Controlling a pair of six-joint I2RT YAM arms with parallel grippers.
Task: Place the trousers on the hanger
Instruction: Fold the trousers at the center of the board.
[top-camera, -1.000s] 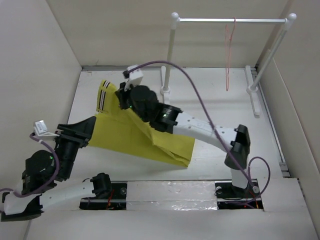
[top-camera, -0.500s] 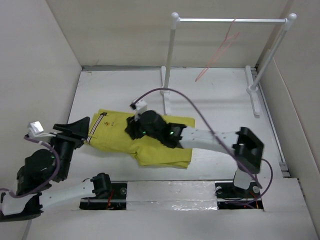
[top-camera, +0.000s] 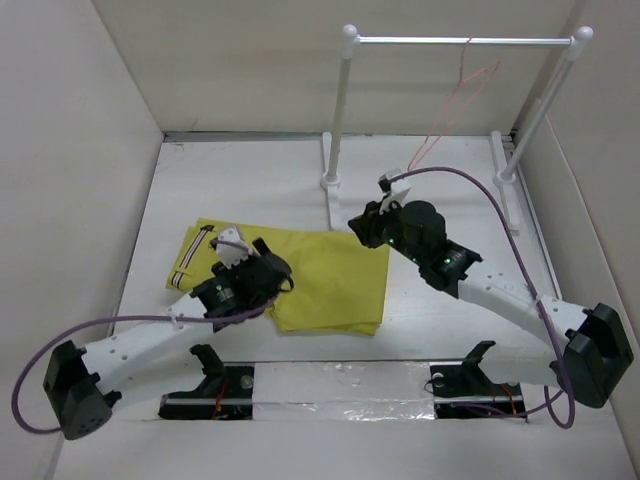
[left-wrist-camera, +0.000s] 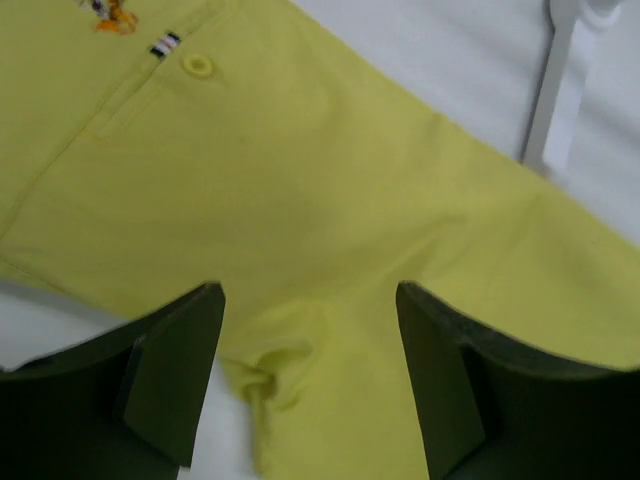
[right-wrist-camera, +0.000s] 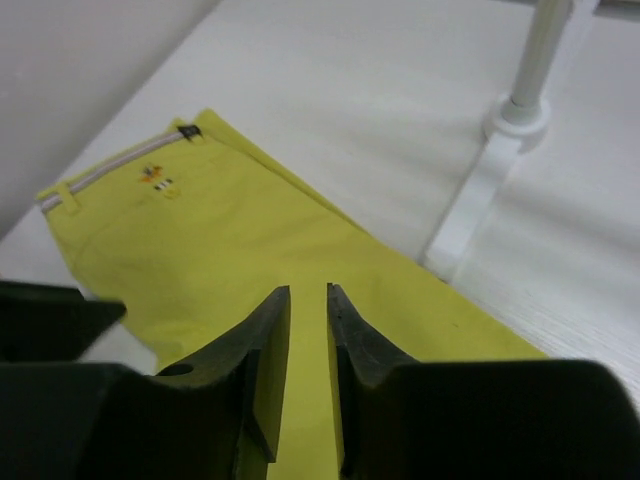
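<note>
- Two grippers to place first: the left gripper (left-wrist-camera: 310, 370), nearest me, hangs directly over the trousers (top-camera: 330, 270). Its fingers are spread wide and empty, with yellow cloth showing between them.
- One pair of trousers lies folded flat on the table (top-camera: 250, 180). The long axis runs left to right, with the striped waistband at the left end.
- Just past the far right corner of the trousers sits the right gripper (right-wrist-camera: 308, 370), pinched to a narrow slit with nothing in it.
- One rail (top-camera: 460, 41) stands at the far side, and one hanger (top-camera: 460, 100) hangs tilted from its bar, near the middle.
- My read is that the hanger is well apart from the trousers, farther back and to the right. The left arm is nearer the cloth and the right arm nearer the hanger, so the cloth must travel far-right.
</note>
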